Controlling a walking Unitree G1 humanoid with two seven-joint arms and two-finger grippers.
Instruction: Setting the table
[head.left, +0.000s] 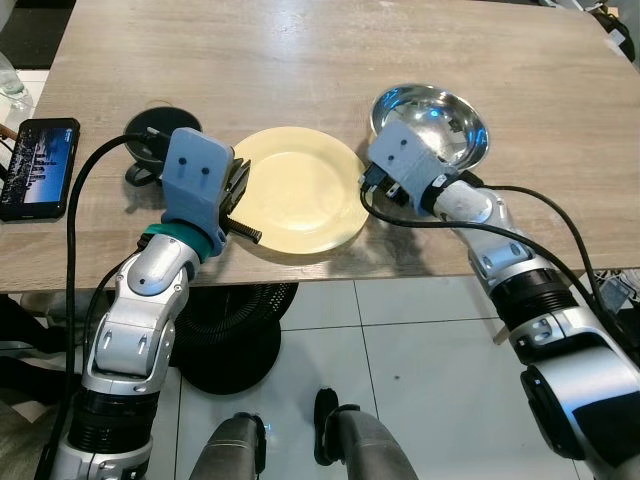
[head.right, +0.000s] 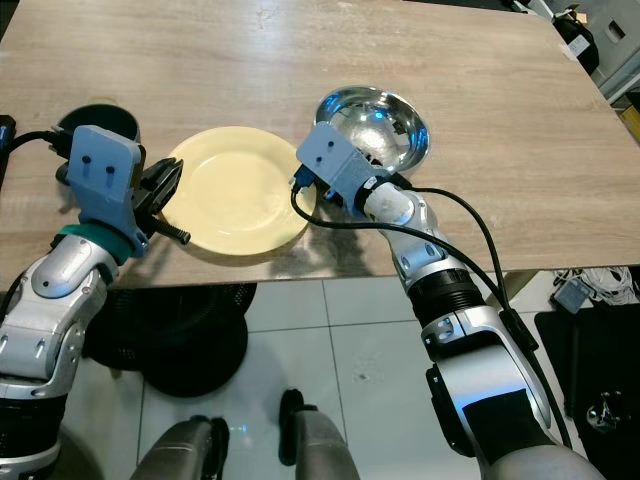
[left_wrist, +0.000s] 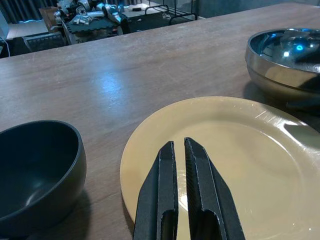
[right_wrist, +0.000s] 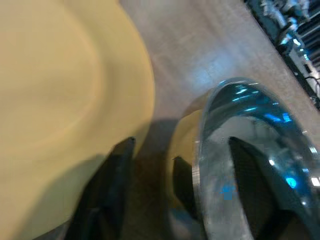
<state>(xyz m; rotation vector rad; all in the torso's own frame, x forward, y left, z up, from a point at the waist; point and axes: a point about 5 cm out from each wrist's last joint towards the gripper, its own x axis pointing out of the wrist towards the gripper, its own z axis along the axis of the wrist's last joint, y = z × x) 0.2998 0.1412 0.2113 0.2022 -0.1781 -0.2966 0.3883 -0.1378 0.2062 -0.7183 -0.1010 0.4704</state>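
**Both grippers at the dishes on the near table edge**

The yellow plate (head.left: 298, 190) lay flat on the wooden table (head.left: 320, 60), close to the near edge. The steel bowl (head.left: 432, 122) stood just beside it at about 2 o'clock, and a black mug (left_wrist: 35, 172) stood near the plate at about 9 o'clock. A phone (head.left: 38, 165) lay further out at 9 o'clock, near the table's left edge.

The left gripper (left_wrist: 184, 200) hovered over the plate's near-left part — its two fingers were together, with only a thin slit between them, and they held nothing. The right gripper (right_wrist: 150, 185) was at the steel bowl's rim on the plate side. Its fingers stood apart, and one dark finger seemed to be inside the bowl and the other outside, so the wall lay between them, not yet clamped as far as I could judge.

The step in hand was probably the taking of the steel bowl. The next move would call for closing the right fingers on the rim — then lifting straight, without pushing the plate off the edge.
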